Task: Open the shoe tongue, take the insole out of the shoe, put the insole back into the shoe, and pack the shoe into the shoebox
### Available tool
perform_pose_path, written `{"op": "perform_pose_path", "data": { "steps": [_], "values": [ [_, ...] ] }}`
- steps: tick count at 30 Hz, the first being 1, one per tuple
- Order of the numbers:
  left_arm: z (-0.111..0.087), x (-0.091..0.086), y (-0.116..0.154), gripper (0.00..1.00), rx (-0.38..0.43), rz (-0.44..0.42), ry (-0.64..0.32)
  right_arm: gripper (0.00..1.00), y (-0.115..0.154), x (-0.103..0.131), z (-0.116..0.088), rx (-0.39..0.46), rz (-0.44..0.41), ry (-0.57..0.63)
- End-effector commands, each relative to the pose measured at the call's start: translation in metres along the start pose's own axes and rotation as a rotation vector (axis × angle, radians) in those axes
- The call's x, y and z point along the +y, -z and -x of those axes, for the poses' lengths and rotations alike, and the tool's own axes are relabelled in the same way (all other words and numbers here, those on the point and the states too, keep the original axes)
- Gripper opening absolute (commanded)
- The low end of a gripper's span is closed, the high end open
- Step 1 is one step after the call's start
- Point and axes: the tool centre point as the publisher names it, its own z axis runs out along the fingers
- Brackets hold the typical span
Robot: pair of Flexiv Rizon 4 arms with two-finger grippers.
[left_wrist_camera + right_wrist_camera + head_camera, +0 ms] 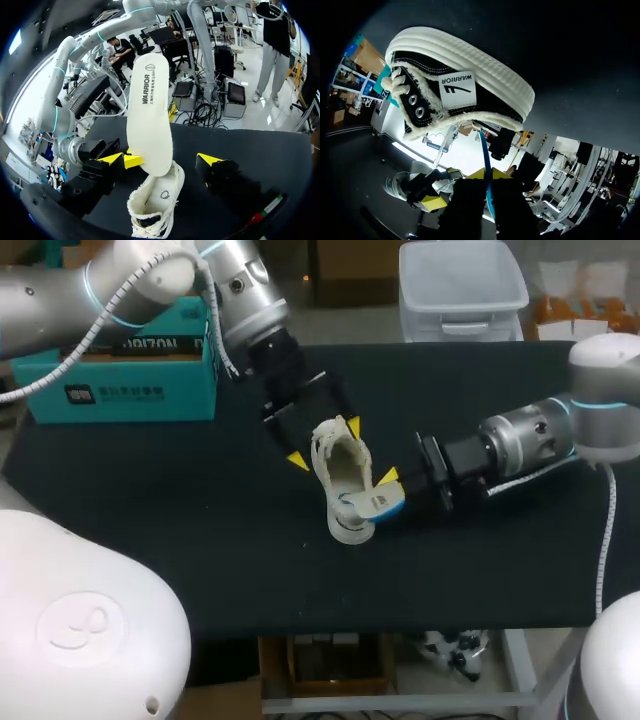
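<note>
The right fingers (482, 174) are pinched flat on the insole (149, 110), one on each face, close to its lower end. Seen from the right wrist, the insole is only a thin blue edge running between the tips. From the left wrist it stands nearly upright, with its low end at the mouth of the shoe (342, 480) and most of its length clear.

The left fingers (297, 460) are spread wide to either side of the shoe's front end, at its 12 o'clock. A gap shows beside at least one tip, so they bracket the shoe without clamping it.

The shoe sits near the middle of the bench (150, 510). The right arm reaches in from its 3 o'clock, and the teal shoebox (120, 380) stands well apart at its 10 o'clock.

I judge the insole to be light, thin and springy. It would bow if pushed endwise, so a flat pinch near the end being steered suits it best. The shoe looks light, with a soft canvas upper that will give. The firm rubber sole band or the heel is probably the surer place to hold it. Unheld, the shoe may skid on the bench.
</note>
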Motion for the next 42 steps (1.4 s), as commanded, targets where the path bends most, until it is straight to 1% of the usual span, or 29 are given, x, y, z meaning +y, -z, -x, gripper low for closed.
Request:
{"op": "perform_pose_path", "data": {
  "steps": [1,4,8,14,24,38,42],
  "values": [
    [0.003,0.032,0.019,1.0,0.05,-0.114,0.06,0.0,0.001,0.0,0.001,-0.006,-0.004,-0.002],
    [0.003,0.043,0.027,1.0,0.061,-0.135,0.089,0.0,0.0,0.0,0.003,-0.005,-0.003,-0.001],
    [0.0,0.055,0.034,1.0,0.076,-0.142,0.116,0.0,0.0,0.003,0.005,-0.006,-0.007,-0.005],
    [-0.006,0.065,0.048,1.0,0.083,-0.166,0.142,0.0,-0.001,0.005,0.007,-0.023,-0.021,-0.012],
    [-0.007,0.063,0.055,1.0,0.084,-0.174,0.148,0.0,-0.004,0.003,0.009,-0.037,-0.026,-0.024],
    [-0.007,0.06,0.051,1.0,0.08,-0.156,0.155,0.0,-0.004,0.001,0.006,-0.052,-0.029,-0.032],
    [-0.01,0.057,0.05,1.0,0.058,-0.153,0.148,0.0,-0.002,0.001,0.004,-0.051,-0.031,-0.031]
  ]
}}
